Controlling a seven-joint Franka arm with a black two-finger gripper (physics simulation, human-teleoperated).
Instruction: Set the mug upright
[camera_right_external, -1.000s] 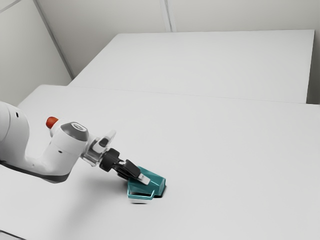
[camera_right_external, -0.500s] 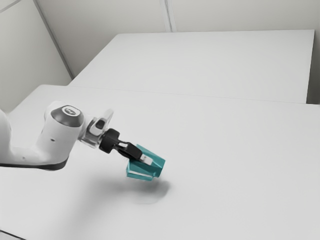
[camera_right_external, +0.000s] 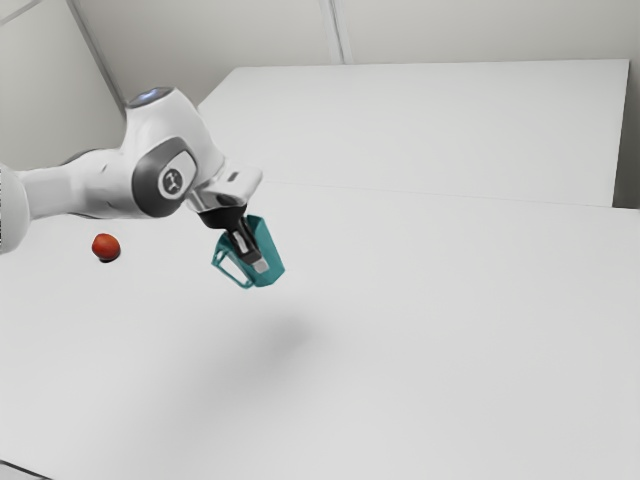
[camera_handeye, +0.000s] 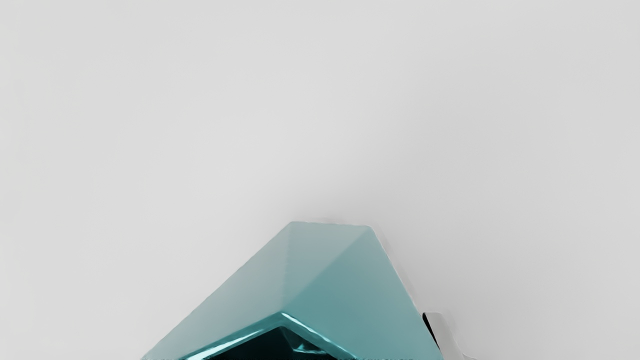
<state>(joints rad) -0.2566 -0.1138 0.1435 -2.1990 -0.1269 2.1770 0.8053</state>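
At the exterior view's left, a red ball (camera_right_external: 106, 247) is resting on the white table (camera_right_external: 420, 340), well apart from the teal faceted mug (camera_right_external: 269, 253). Farther right, the mug's handle (camera_right_external: 230, 276) is jutting toward the exterior view's left. The gripper (camera_right_external: 261, 266) is clamping the mug above the table; one finger (camera_handeye: 444, 335) is bearing on its outer wall, and the other, hidden behind it, is probably pressing opposite. The mug's long axis is leaning, its mouth facing the gripper, its base slanting down toward the exterior view's right.
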